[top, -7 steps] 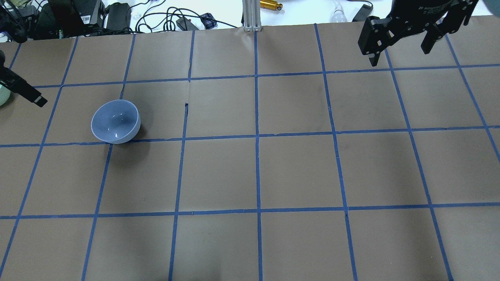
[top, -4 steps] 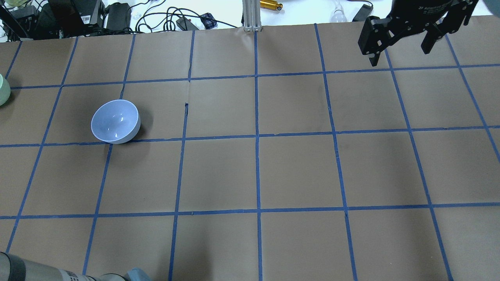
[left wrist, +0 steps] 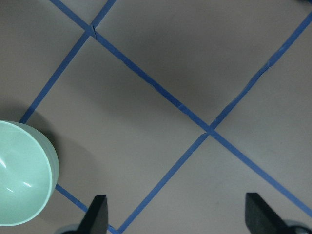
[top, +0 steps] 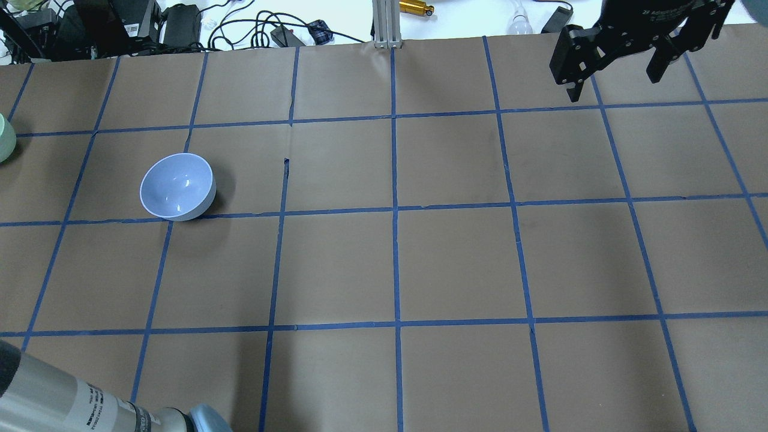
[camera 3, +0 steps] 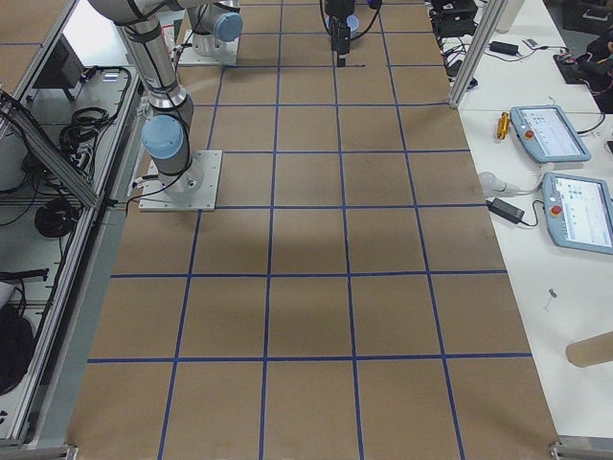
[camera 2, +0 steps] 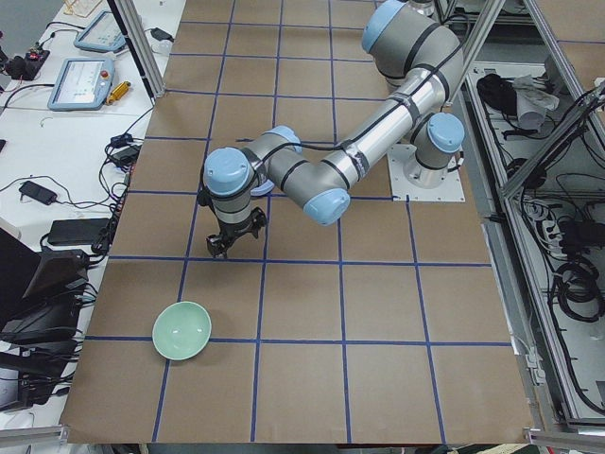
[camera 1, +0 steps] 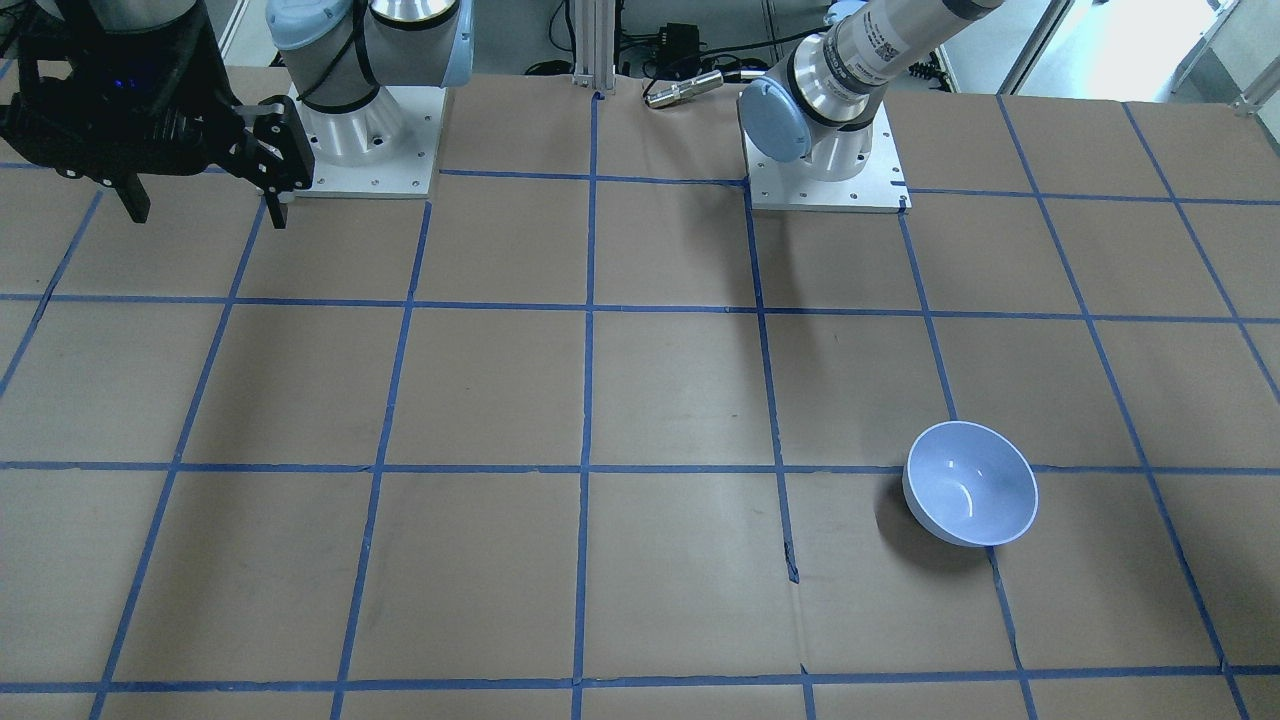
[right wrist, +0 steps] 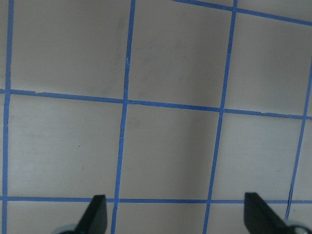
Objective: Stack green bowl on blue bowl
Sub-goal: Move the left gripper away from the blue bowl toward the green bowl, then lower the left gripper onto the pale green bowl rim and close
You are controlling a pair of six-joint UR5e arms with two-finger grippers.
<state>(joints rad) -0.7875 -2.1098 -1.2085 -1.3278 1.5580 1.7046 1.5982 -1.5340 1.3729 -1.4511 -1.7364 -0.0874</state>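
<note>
— What is covering the bench?

— Brown paper is lying over the whole bench [top: 456, 264], and strips of blue tape [top: 394, 240] are dividing it into a grid of squares. Along the robot's edge, the arm bases are sitting on white mounting plates [camera 1: 880, 190].

— And around it?

— Past the operators' edge, black cables and power bricks [top: 180, 24] are lying on a white table. An aluminium post [top: 384, 24] is standing at the middle of that edge. Two teach pendants [camera 3: 548, 134] are lying on the white table on that same side.

— Where are the bowls sitting?

— The green bowl [camera 2: 181, 331] is sitting upright close to the bench's end on the robot's left, toward the operators' edge. The blue bowl [top: 177, 186] is sitting upright too, farther in from that end and well apart from the green one.

— What are the grippers doing?

— The left gripper [left wrist: 178, 214] is hanging over the paper near the green bowl with its fingers spread wide, gripping nothing. The bowl is lying off to one side of the fingers, not between them. The right gripper [top: 615, 78] is hovering high above the half of the bench on the robot's right. Its jaws are also gaping wide over bare paper.
</note>
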